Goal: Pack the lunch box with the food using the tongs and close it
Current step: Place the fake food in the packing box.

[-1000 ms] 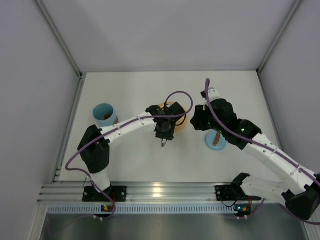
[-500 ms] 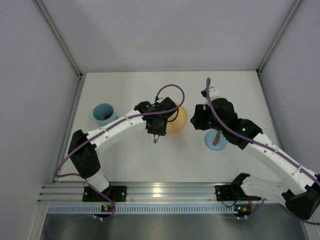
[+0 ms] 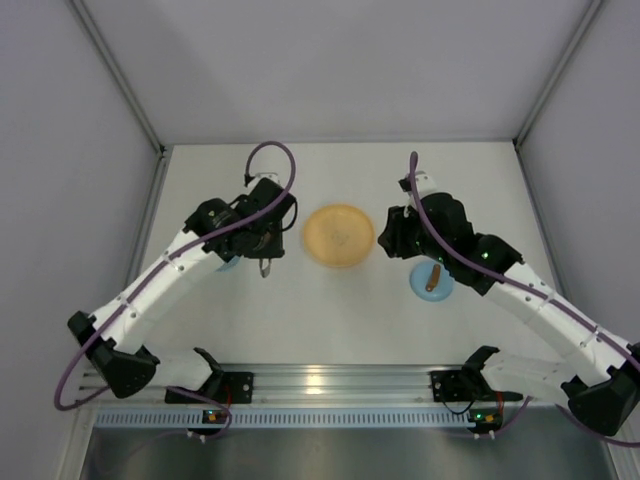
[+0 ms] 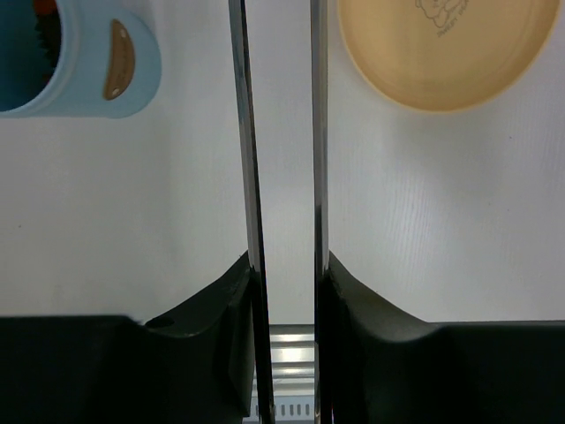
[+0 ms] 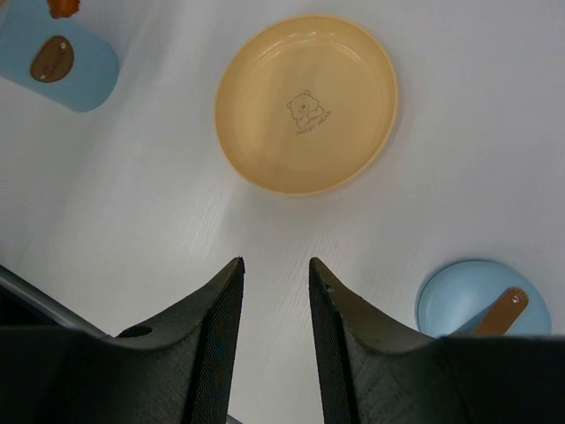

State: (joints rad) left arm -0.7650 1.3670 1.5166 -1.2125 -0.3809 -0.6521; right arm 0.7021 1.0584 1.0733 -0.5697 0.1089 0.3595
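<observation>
Currently the left gripper (image 4: pixel 284 261) is clamped on the tongs (image 4: pixel 319 132), whose 2 silver blades run side by side between its dark fingers and leave the top of the left wrist view, so their tips cannot be seen there. The lunch box (image 4: pixel 88 84) stands open on the white table (image 3: pixel 300 320) to the left of the blades, a brown emblem on its wall. From above it is almost wholly hidden beneath the left arm. Inside it lies some of the food (image 5: pixel 64 8): an orange piece shows at the rim, and something dark beside it is too cut off to make out. The orange plate (image 5: pixel 305 102), printed with a small bear, sits to the right of the tongs, between the tub and the lid (image 5: pixel 455 300). That lid lies flat on the table, knob up, well apart from the tub and just beside the right arm. The right gripper (image 5: pixel 275 265) hovers above the table near the plate, its jaws parted with nothing between them.
</observation>
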